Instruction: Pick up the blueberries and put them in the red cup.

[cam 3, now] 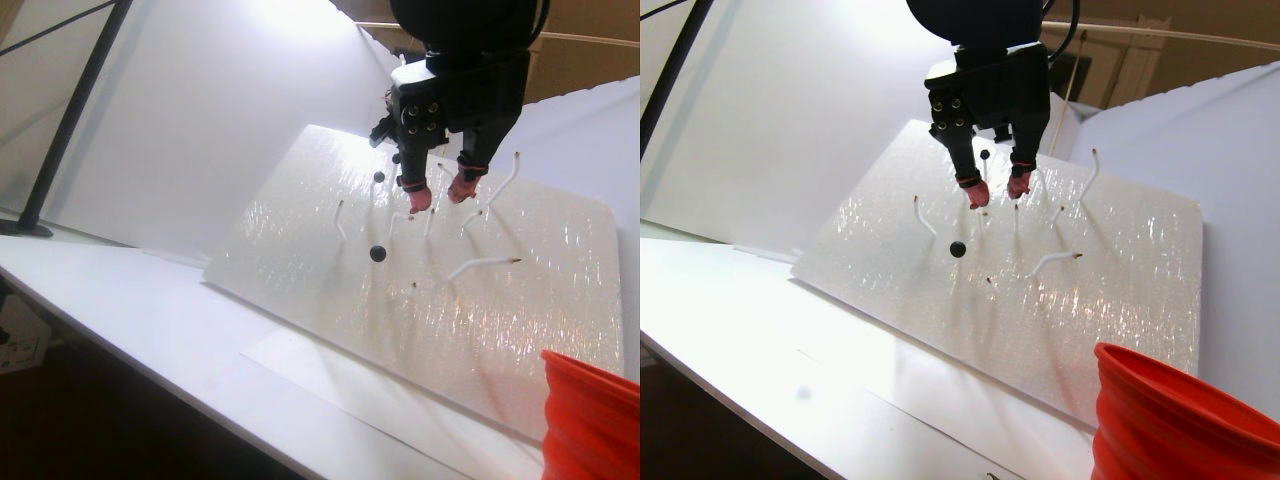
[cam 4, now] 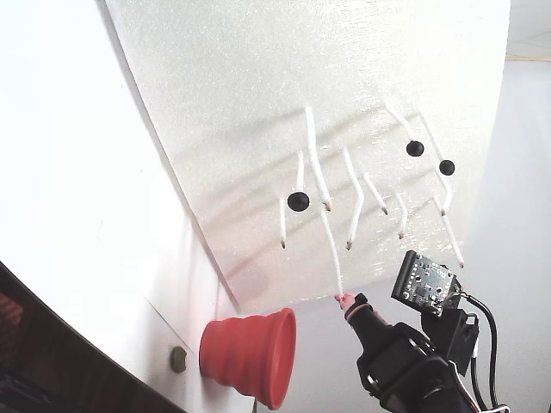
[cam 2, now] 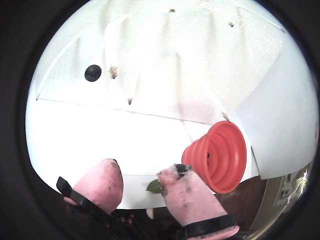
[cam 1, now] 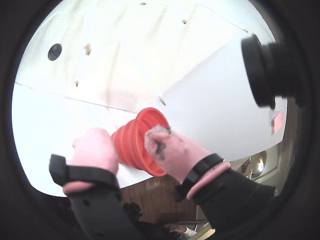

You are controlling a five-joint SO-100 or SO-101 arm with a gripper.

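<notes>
White tabletop (cam 3: 150, 330), tilted board; my pincer (cam 3: 440, 193) hangs open, empty. Blueberries (cam 4: 298, 201) look light, slippery: I'd pinch across the ball.

3 blueberries (cam 4: 298, 201) on stems, 1 red cup (cam 4: 250, 354), 1 gripper (cam 3: 440, 195).

Red cup (cam 4: 248, 354), a solid orange-red all over, its ridges shading darker. Blueberries (cam 4: 298, 201) show glossy black, three of them, on thin white stems (cam 4: 317, 157) with dark tips. The board (cam 4: 258, 86) is white with a fine sparkling grain, the table (cam 3: 150, 320) plain white. Gripper (cam 2: 142, 181): pink fingertips (cam 2: 102, 182) smudged with black, strongest on the one at 3 o'clock in that wrist view, on black arm parts. Small yellow-green blob (cam 4: 177, 359) at 9 o'clock from the cup.
</notes>
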